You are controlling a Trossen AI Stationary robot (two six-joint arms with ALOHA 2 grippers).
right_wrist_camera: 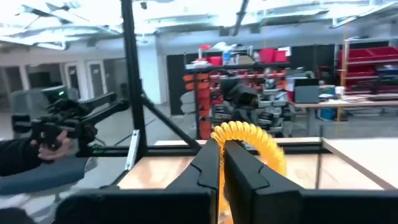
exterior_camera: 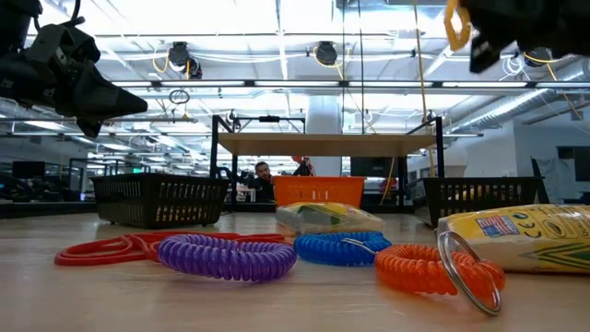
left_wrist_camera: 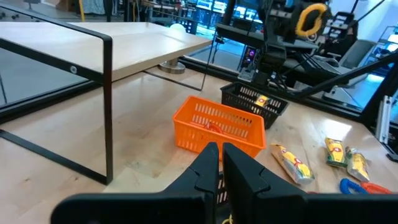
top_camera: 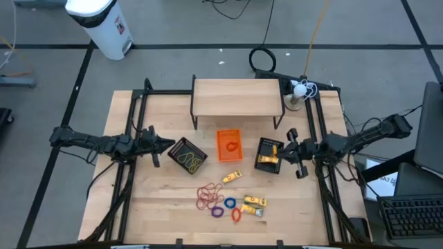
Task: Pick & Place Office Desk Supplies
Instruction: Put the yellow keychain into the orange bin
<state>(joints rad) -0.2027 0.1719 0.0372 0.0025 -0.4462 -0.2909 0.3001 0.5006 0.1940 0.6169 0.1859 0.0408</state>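
Both arms reach inward, left end effector [top_camera: 168, 145] and right end effector [top_camera: 286, 146] closed.

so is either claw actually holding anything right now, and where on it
The right claw is shut on a yellow coiled ring, pinching one side of its loop and holding it up over the right black mesh tray. The left claw is shut and holds nothing.

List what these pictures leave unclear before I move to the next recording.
- Contents of the left black basket: low view, the mesh wall hides them; high view, too small to sort.
- Yellow coil ring in the right tool: right wrist view, fingers cover its lower part.
- Crayon packet: low view, cut off by the picture's right edge.
- Item inside the orange basket: left wrist view, slats blur it.
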